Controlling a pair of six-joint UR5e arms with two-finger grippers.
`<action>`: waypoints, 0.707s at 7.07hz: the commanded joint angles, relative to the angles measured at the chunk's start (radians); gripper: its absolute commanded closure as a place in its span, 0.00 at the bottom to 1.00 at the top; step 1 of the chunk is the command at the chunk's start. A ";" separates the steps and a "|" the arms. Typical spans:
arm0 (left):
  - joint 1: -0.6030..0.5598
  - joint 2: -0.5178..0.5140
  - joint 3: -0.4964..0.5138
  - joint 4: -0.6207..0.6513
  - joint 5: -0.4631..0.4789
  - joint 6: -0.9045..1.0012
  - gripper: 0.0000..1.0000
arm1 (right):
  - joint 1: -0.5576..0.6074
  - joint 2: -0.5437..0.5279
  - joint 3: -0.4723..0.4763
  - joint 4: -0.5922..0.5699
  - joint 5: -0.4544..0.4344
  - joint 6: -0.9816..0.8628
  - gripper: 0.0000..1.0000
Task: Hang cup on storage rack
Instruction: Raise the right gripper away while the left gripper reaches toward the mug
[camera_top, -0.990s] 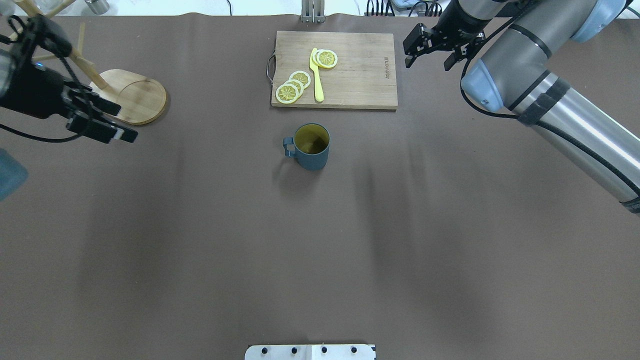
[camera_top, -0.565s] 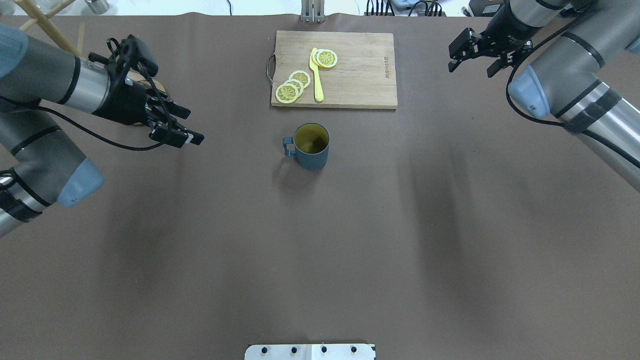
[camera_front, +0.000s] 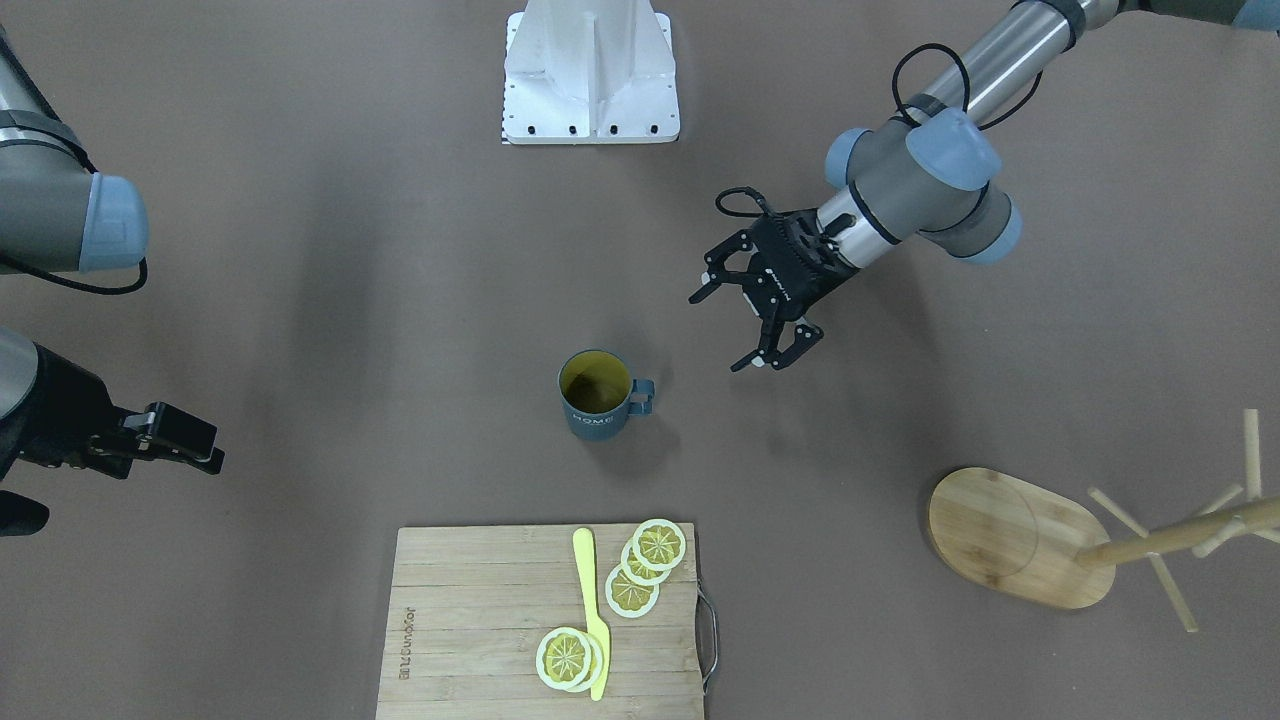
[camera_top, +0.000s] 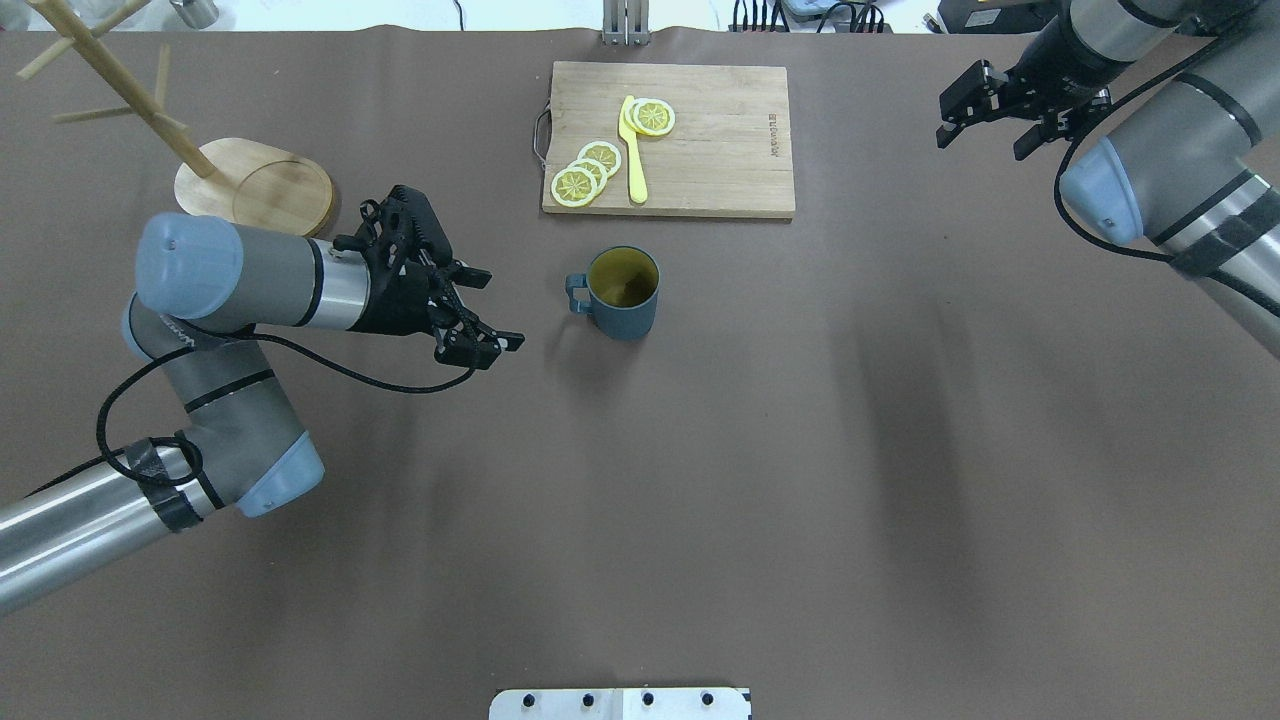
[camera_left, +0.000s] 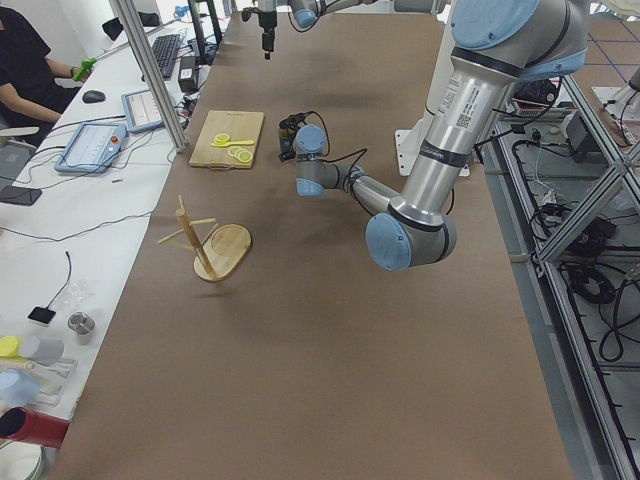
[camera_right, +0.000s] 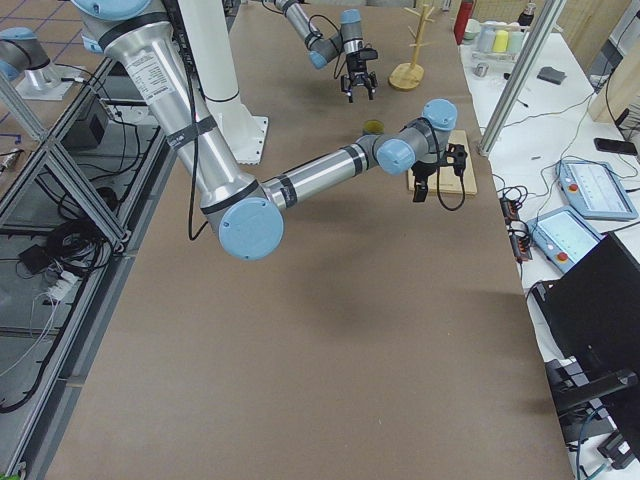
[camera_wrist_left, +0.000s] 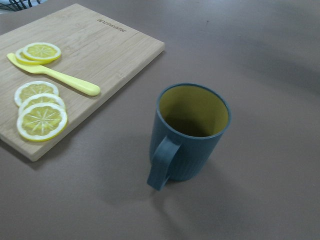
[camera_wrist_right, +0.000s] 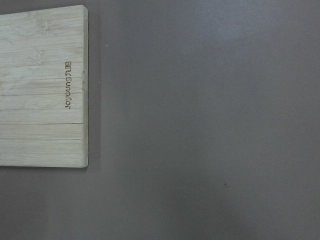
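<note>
Overhead exterior view, from the left: the storage rack (camera_top: 255, 190) now stands uncovered at the far-left corner of the tabletop (camera_top: 700, 500). The left gripper (camera_top: 497, 310) has swung away from it and hangs with fingers spread, near the handle side of the cup (camera_top: 622, 295). That cup has not moved: upright, mid-tabletop, near the cutting board (camera_top: 700, 150). The right gripper (camera_top: 982, 140), also spread and empty, has drawn back to the far-right corner. The left arm looks set to take the cup; nothing is grasped yet.
</note>
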 joint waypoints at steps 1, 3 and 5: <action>0.042 -0.042 0.035 -0.003 0.062 -0.001 0.03 | 0.007 -0.018 0.000 -0.001 -0.001 -0.002 0.00; 0.042 -0.104 0.096 -0.003 0.088 0.001 0.03 | 0.002 -0.018 0.000 -0.001 -0.002 0.000 0.00; 0.042 -0.133 0.121 -0.003 0.145 -0.001 0.03 | -0.007 -0.015 -0.002 -0.001 -0.007 0.000 0.00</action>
